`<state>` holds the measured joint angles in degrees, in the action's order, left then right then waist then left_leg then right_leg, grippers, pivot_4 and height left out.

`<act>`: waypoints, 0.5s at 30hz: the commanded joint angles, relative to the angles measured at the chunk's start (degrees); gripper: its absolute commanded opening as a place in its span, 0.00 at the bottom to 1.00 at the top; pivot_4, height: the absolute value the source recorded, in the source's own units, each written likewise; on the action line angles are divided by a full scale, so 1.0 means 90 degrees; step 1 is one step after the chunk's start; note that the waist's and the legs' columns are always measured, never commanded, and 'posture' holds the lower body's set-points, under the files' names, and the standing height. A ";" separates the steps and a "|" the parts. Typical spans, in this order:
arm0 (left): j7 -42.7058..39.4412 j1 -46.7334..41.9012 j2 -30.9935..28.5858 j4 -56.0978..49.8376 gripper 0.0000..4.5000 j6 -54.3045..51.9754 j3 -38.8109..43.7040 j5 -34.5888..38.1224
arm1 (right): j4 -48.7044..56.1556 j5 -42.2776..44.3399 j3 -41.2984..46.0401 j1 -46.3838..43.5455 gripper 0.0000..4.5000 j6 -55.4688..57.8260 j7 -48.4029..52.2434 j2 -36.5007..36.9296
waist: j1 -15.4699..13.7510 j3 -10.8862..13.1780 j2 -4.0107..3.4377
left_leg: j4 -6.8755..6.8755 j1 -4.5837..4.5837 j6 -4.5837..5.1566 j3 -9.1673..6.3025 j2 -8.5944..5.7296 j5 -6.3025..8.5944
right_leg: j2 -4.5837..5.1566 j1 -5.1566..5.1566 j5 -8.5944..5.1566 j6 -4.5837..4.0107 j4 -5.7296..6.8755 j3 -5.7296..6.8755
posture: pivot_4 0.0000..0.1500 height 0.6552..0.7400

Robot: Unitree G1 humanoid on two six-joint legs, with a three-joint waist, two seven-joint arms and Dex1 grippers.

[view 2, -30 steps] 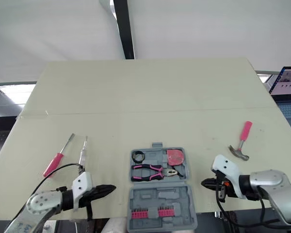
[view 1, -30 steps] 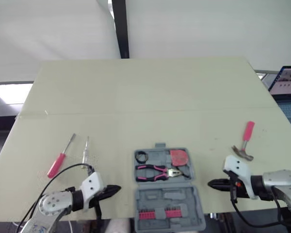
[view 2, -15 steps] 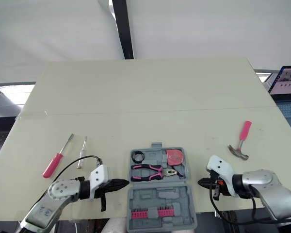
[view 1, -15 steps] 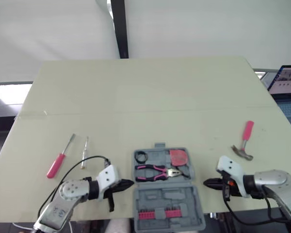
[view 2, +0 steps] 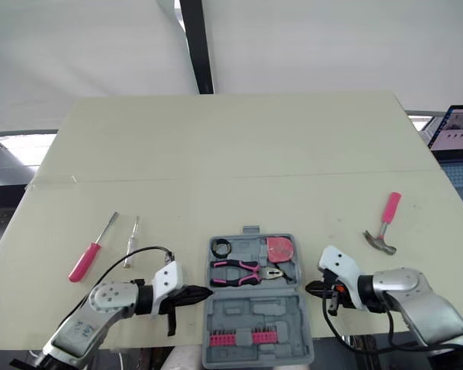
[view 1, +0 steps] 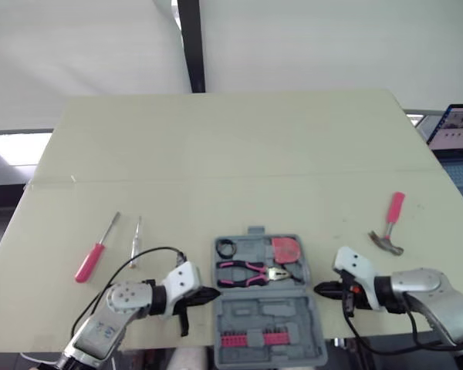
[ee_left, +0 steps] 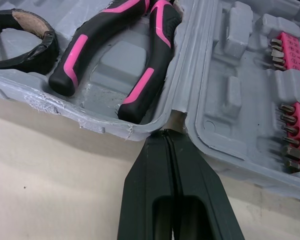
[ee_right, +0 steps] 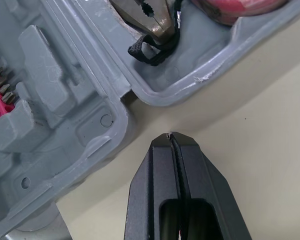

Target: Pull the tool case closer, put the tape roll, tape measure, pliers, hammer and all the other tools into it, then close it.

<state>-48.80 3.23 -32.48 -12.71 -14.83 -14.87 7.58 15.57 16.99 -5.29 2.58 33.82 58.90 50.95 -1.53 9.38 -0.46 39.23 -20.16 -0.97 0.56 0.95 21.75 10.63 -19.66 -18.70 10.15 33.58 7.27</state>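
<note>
The grey tool case [view 1: 266, 312] lies open near the table's front edge. Its far half holds the black tape roll [view 1: 226, 248], the pink tape measure [view 1: 285, 248] and the pink-and-black pliers [view 1: 251, 271]; its near half holds pink bit strips [view 1: 253, 339]. My left gripper [view 1: 214, 293] is shut, its tip at the hinge notch on the case's left side [ee_left: 166, 134]. Shut too, my right gripper [view 1: 316, 289] points at the case's right side, a small gap away [ee_right: 170, 135]. The pink-handled hammer [view 1: 391, 223] lies to the right.
Left of the case lie a red-handled screwdriver [view 1: 92, 258] and a small clear-handled one [view 1: 136, 235]. A laptop [view 1: 459, 127] sits past the table's right edge. A black post [view 1: 191, 46] stands behind the table.
My left gripper has moved right until its tip reaches the case's left side. My right gripper has moved left toward the case's right side. The tools have not moved.
</note>
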 commanded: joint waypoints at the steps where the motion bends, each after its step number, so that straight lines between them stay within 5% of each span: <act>1: 0.0034 0.0001 0.0041 -0.0189 0.00 0.0035 -0.0086 -0.0032 | 0.0205 0.0048 -0.0061 -0.0066 0.01 0.0020 0.0002 -0.0059 | 0.0005 0.0000 0.0000 | 0.0000 0.0000 0.0000 0.0000 0.0000 0.0000 | 0.0000 0.0000 0.0000 0.0000 0.0000 0.0000 | 1.00 1.00; 15: 0.0242 -0.0069 0.0176 -0.0197 0.00 -0.0048 -0.0074 -0.0071 | 0.0302 0.0095 -0.0152 -0.0370 0.01 0.0164 -0.0055 -0.0241 | 0.0002 0.0000 0.0000 | 0.0000 -0.0001 0.0000 0.0001 0.0000 0.0000 | 0.0000 -0.0002 0.0000 0.0000 0.0001 0.0000 | 1.00 1.00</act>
<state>-46.97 3.04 -31.55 -12.92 -15.71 -15.41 6.63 16.38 17.02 -6.49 -0.44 35.49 58.19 49.07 -1.52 9.38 -0.46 39.23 -20.17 -0.97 0.56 0.95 21.75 10.63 -19.68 -18.70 10.16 33.58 7.27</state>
